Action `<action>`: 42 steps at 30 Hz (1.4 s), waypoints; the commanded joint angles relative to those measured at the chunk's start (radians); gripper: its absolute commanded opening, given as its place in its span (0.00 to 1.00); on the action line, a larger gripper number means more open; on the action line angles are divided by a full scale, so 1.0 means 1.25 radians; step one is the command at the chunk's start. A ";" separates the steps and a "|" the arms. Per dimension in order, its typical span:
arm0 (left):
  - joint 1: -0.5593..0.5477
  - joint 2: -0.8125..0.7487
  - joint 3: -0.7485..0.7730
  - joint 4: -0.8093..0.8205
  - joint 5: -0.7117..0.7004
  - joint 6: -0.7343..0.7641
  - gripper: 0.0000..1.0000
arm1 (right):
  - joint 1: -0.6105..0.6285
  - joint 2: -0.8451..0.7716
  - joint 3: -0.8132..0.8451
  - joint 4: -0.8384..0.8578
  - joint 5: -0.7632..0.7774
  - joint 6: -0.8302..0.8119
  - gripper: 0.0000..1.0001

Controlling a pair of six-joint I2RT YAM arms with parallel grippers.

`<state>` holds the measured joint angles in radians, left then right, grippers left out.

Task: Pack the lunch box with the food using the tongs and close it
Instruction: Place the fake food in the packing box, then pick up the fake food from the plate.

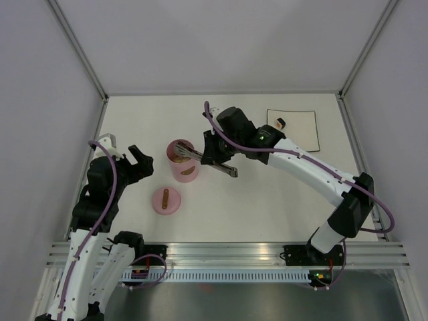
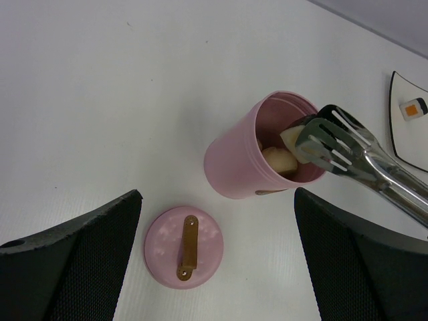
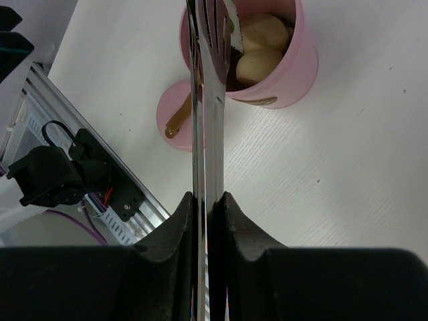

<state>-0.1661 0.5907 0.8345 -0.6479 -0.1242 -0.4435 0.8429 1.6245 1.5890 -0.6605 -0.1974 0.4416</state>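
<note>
The lunch box [image 1: 182, 167] is stood upright on the bench [image 1: 267, 200]. Its lid [image 1: 166, 200] is laid just before it, slightly to the left and not touching. Food [image 2: 279, 162] is seen inside it. The tongs [image 2: 334, 144] are brought over its rim from the right. A plate [image 1: 301, 137] is placed well apart, behind and to the right, with one piece [image 1: 279, 123] on it.

This is a robotics lab cell. White panels [image 1: 221, 47] on aluminium posts [image 1: 78, 48] enclose the white table [image 1: 267, 207], edged by a slotted aluminium rail [image 1: 227, 253].
</note>
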 commanded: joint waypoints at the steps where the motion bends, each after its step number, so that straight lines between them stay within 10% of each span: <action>1: -0.005 -0.003 0.002 0.025 0.013 0.026 1.00 | 0.008 -0.017 -0.012 0.025 -0.021 0.014 0.07; 13: -0.005 0.000 0.002 0.024 0.013 0.026 1.00 | 0.019 0.011 0.014 0.033 -0.013 0.012 0.43; 26: -0.003 0.001 0.002 0.024 0.018 0.027 1.00 | -0.005 0.023 0.101 -0.031 0.101 -0.015 0.52; 42: -0.003 0.001 0.002 0.026 0.026 0.028 1.00 | -0.465 -0.122 -0.175 0.061 0.136 -0.027 0.53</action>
<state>-0.1661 0.5907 0.8345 -0.6479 -0.1112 -0.4435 0.3328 1.5063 1.4418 -0.6353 -0.0353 0.4267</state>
